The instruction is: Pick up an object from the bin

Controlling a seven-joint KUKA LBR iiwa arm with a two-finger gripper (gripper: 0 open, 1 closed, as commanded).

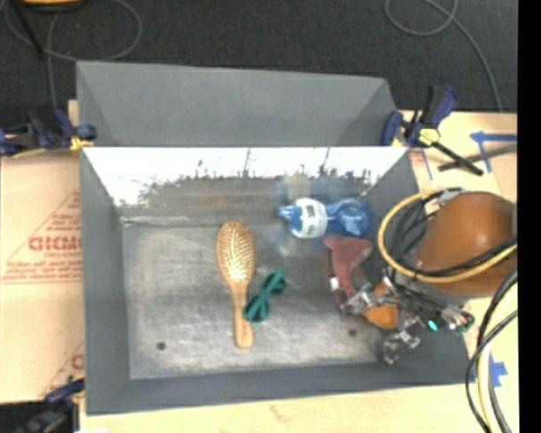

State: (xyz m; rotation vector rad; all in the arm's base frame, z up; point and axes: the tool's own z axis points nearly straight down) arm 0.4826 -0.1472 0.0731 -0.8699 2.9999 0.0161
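My gripper (pixel 392 330) is low at the bin's right wall, near the front right corner. A small orange thing (pixel 377 314) shows among its metal parts; whether it is gripped I cannot tell. A dark red, flat object (pixel 347 260) lies just to the upper left of the gripper, touching or very close to it. Behind that, a blue and white rounded object (pixel 320 217) lies against the back wall.
A wooden hairbrush (pixel 238 273) lies lengthwise in the middle of the bin floor, bristle head toward the back. A small green clip-like thing (pixel 264 297) lies right beside its handle. The arm's orange dome and looped cables hang over the bin's right rim.
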